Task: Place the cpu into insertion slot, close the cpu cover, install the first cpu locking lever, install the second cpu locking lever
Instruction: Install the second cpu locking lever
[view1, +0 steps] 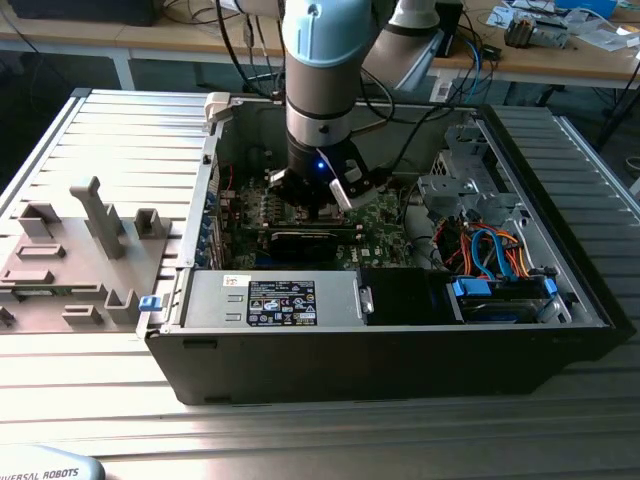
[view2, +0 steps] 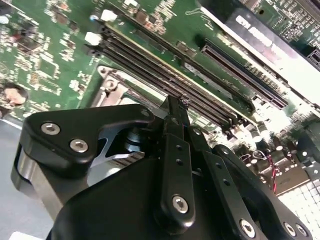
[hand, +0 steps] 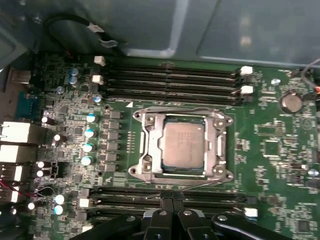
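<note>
Cpu (hand: 182, 146) seated in insertion slot (hand: 141, 170), cpu cover (hand: 220, 146) down over it; gripper (hand: 171, 200) beside slot (over memory slots (hand: 170, 82)), jaws together, holding nothing.

An open black computer case (view1: 380, 370) lies on its side on a ribbed metal table (view1: 120, 130). Inside it, a green motherboard (hand: 270, 150) carries long black memory slots (hand: 170, 82), a coin battery (hand: 291, 101) and blue-topped capacitors (hand: 89, 140). Orange and blue cables (view1: 495, 250) bunch toward the exterior view's right, and a grey fixture plate (view1: 80, 260) sits on its left.
</note>
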